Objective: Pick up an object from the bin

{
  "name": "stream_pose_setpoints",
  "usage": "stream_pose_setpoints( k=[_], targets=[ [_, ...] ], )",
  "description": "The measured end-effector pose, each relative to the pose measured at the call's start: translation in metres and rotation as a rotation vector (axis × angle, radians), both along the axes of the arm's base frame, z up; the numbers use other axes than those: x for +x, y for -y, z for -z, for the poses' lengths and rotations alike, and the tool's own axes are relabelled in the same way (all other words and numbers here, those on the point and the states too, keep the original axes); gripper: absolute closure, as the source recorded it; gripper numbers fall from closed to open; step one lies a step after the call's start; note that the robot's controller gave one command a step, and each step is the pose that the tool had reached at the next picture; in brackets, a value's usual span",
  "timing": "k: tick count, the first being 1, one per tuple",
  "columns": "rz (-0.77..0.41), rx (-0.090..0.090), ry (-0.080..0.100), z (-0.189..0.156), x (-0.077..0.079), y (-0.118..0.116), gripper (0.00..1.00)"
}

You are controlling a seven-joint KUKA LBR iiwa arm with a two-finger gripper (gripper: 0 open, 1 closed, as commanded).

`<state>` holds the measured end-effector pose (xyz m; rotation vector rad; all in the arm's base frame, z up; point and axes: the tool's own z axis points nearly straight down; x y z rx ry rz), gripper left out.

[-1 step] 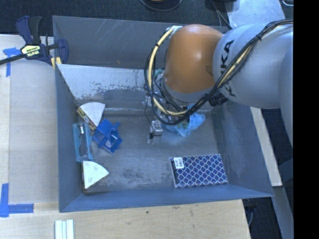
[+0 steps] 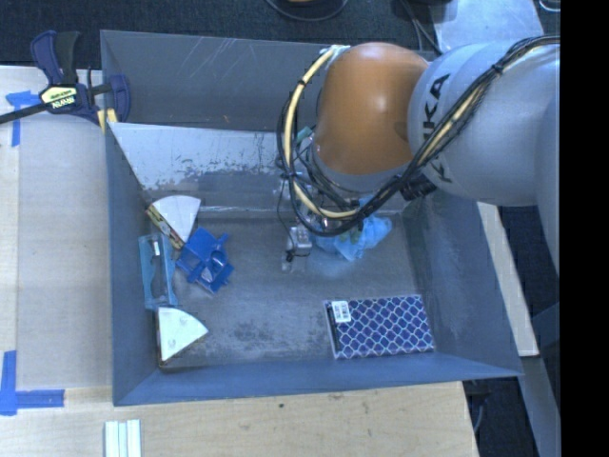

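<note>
The grey arm is the largest thing we see. It comes in from 3 o'clock, with black "KUKA" lettering partly readable on its casing. Its orange cover sits over the bin's upper middle, looped by yellow and black cables.

In the grey metal bin, a dark blue packet with a white lattice pattern lies flat at 5 o'clock. We can read no writing on it.

A crumpled light-blue piece lies near the centre, partly under the wrist. Two white wedges and a blue plastic toy lie at 9 o'clock.

The gripper points down over bare floor at the centre, with the light-blue piece just at its 3 o'clock. We cannot tell whether it is released or clenched.
</note>
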<state>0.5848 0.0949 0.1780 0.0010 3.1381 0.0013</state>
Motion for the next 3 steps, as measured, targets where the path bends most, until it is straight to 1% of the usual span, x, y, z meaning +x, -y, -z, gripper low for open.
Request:
stream_pose_setpoints(
  k=[1, 2, 3],
  targets=[
    [-0.124, -0.001, -0.014, 0.093, 0.017, -0.092, 0.00],
    [-0.231, 0.000, 0.004, 0.046, 0.014, -0.069, 0.00],
    [-0.075, 0.001, -0.011, 0.078, 0.014, -0.126, 0.00]
  ],
)
